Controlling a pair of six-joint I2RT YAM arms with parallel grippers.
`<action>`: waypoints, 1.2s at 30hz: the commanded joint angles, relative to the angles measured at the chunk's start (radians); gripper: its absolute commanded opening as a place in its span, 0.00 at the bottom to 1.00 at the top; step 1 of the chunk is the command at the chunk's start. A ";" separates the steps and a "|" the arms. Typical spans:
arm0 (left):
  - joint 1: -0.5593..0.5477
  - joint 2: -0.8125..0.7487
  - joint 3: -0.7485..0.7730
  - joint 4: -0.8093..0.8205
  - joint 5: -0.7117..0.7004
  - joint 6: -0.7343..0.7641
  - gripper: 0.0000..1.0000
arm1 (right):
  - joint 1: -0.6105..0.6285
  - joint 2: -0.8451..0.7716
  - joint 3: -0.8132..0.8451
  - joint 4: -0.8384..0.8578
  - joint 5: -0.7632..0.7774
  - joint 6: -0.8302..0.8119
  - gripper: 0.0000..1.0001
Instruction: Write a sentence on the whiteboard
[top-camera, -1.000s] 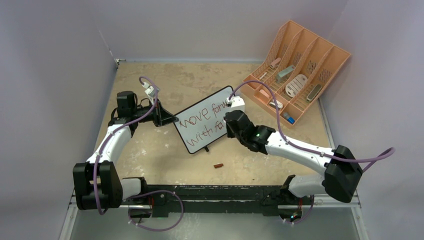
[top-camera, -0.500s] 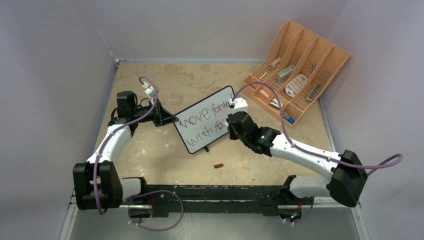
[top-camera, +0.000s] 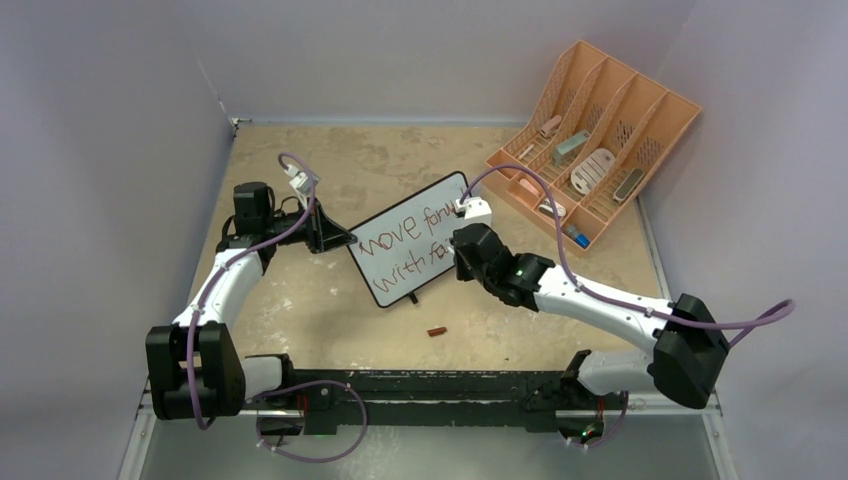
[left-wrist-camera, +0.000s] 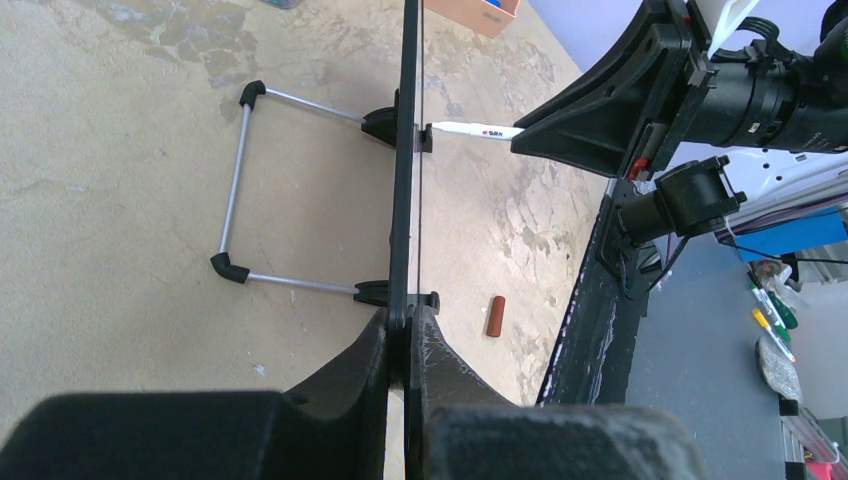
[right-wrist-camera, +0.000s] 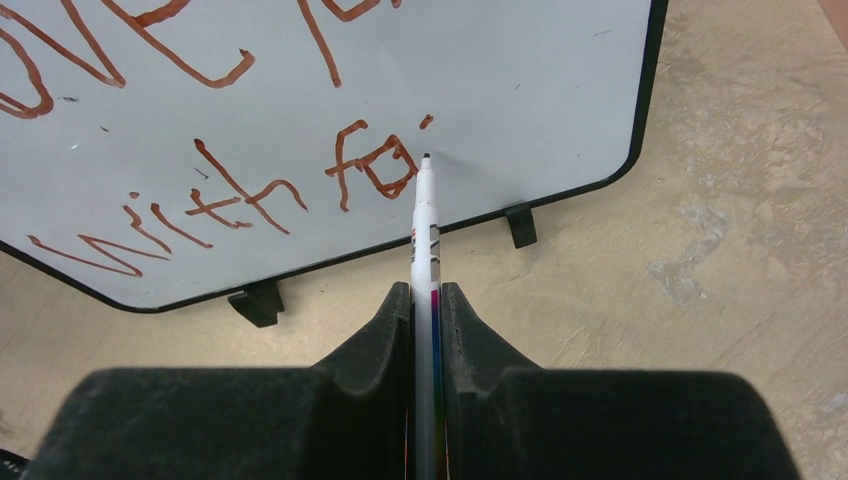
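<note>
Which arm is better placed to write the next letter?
Right. The right gripper holds the marker, tip at the whiteboard beside the last stroke; the left gripper clamps the whiteboard's edge.

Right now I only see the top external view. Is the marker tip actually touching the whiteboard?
Observer: The right wrist view shows the marker tip against the whiteboard, just after "fa" and under a small dot.
Operator: How is the marker held?
Observer: The right gripper is shut on its barrel, and the marker points straight out.
Operator: What supports the board from behind?
Observer: The left wrist view shows a wire stand jutting out flat behind it.
</note>
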 joint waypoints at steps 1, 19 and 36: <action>0.009 -0.014 0.013 0.017 0.002 0.021 0.00 | -0.007 0.012 0.026 0.037 0.030 0.004 0.00; 0.009 -0.014 0.011 0.018 0.004 0.021 0.00 | -0.007 0.008 0.046 0.043 0.059 0.006 0.00; 0.009 -0.014 0.012 0.019 0.006 0.020 0.00 | -0.008 0.028 0.056 0.054 0.051 -0.002 0.00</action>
